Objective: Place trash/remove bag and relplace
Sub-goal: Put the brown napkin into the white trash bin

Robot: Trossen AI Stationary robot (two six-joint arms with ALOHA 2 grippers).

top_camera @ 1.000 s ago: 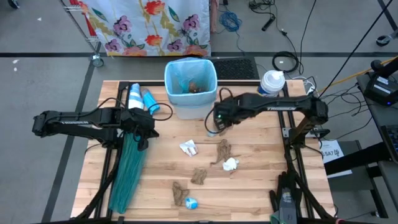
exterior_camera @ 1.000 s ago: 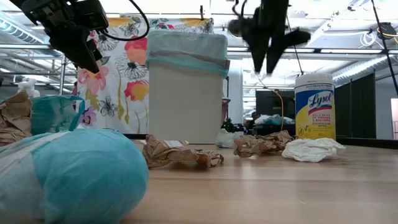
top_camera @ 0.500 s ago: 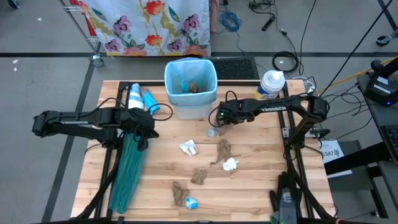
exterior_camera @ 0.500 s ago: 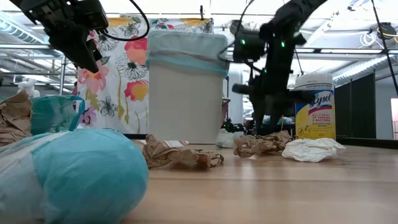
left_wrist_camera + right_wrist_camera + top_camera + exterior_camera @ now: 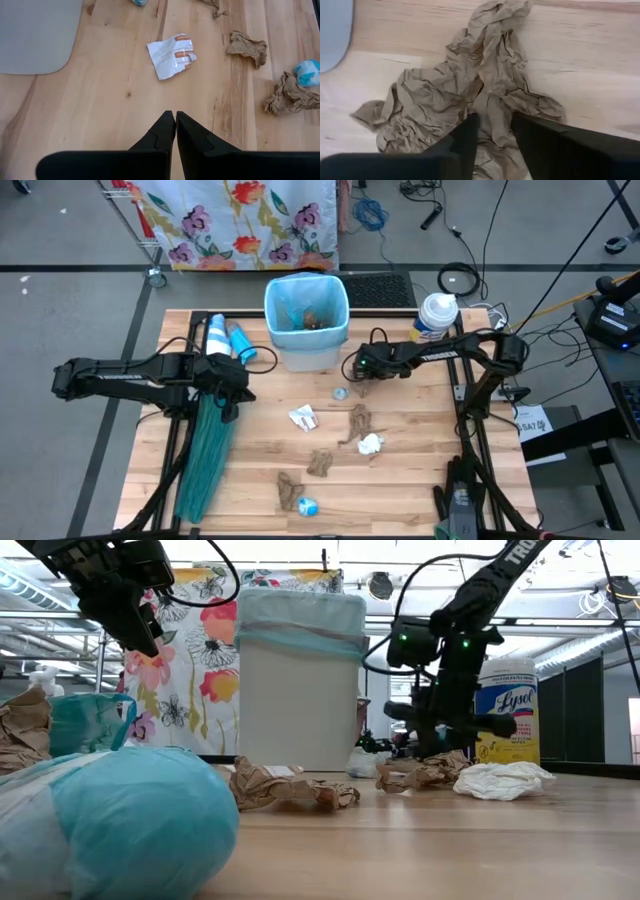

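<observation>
A white bin (image 5: 306, 320) lined with the pale-blue bag (image 5: 300, 620) stands at the table's far middle, with some trash inside. More trash lies on the wood: a brown paper towel (image 5: 470, 85), a white wrapper (image 5: 172, 55), a white wad (image 5: 371, 444) and other brown scraps (image 5: 320, 462). My right gripper (image 5: 495, 120) points down at the brown towel (image 5: 420, 772), open, one finger on each side of a raised fold. My left gripper (image 5: 175, 117) hovers shut above the table's left part. A teal bag (image 5: 205, 450) lies below its arm. My right gripper comes at the brown paper towel from above, its fingers (image 5: 467, 132) straddling a raised fold (image 5: 492, 100) near the towel's middle. I cannot tell whether they touch it. The towel lies on the table.
A Lysol wipes canister (image 5: 437, 313) stands at the far right, right of the bin. Two blue rolls (image 5: 228, 340) lie left of the bin. A small pale scrap (image 5: 341, 392) and a blue wad (image 5: 307, 506) also lie on the wood.
My right gripper has come down from about the height of the bin's rim to just above the brown paper towel, shifting slightly toward the table's right edge. The trash on the table has not moved.
</observation>
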